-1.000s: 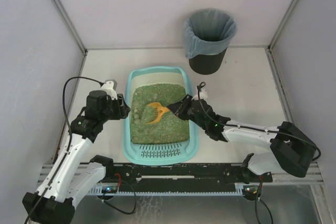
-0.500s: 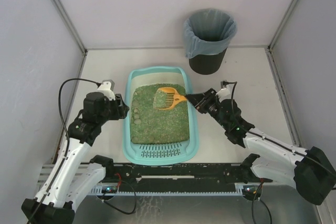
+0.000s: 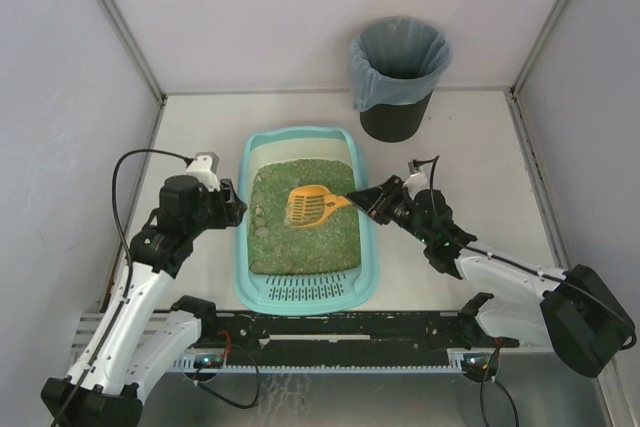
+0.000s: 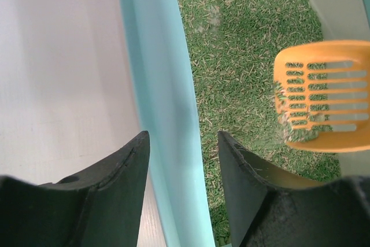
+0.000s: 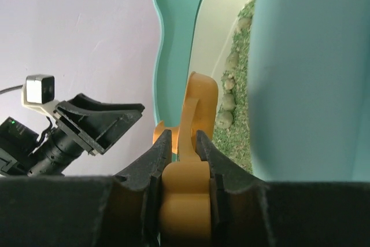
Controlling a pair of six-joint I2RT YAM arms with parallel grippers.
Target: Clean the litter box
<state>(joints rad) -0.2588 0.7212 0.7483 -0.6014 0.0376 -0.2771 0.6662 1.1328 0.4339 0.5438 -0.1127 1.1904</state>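
- You have one litter box (image 3: 243,247) mid-table, one orange scoop (image 3: 310,205) over its litter, and one bin (image 3: 398,77) behind.
- Your right gripper (image 3: 358,197) clamps the scoop's handle. Your left gripper (image 3: 237,207) straddles the litter box's left rim, jaws apart.
- The clumps (image 5: 224,120) by that wall number about five.

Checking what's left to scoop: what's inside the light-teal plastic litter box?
Green granular litter covers the litter box floor, with rounded clumps near its left wall. The small orange slotted scoop, clamped in the right gripper, is over the middle and hides the litter beneath it.
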